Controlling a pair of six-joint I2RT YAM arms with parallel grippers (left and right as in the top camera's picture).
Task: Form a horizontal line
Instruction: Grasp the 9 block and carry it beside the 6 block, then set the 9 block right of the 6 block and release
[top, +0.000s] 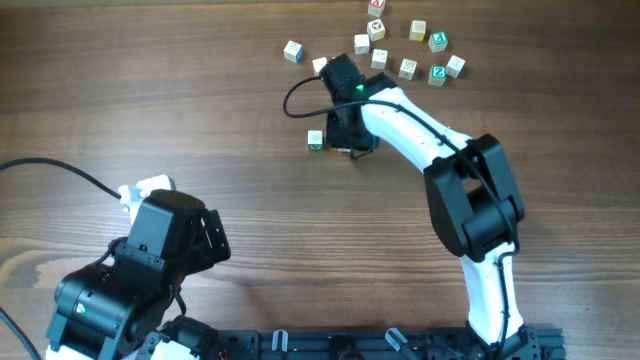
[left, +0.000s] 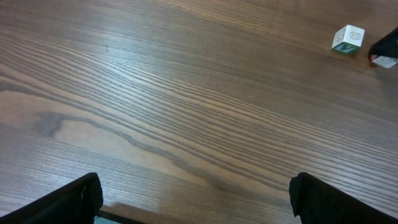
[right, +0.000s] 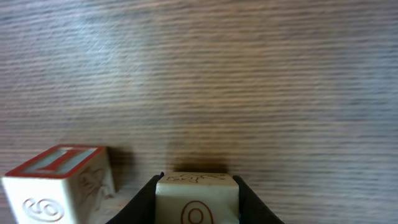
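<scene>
**A:** How far along is the line?

**B:** Barely begun, I'd say. One white block (right: 59, 183) sits on the table (right: 249, 74) just left of the right gripper (right: 196, 186). A second block (right: 196, 208), with a red ring on its near face, is clamped between that gripper's fingers. A narrow strip of bare wood separates the two.

**A:** Is the clamped one down or in the air?

**B:** I can't tell. A shadow lies right beyond it, so it's low at least.

**A:** How should it be placed?

**B:** Ease it left towards its neighbour, with faces square and front edges level so the row runs straight, not stepped. The left finger sits between the two blocks, so they probably can't meet while it's gripped. I'd set it flat and as close as the finger allows, open gently, lift straight up, then nudge it home from the right.

**A:** And the other arm?

**B:** The left gripper (left: 196, 202) is spread wide with nothing in it, well apart from the work. The loose blocks (top: 408, 68) lie beyond the right gripper, for later picks.
</scene>
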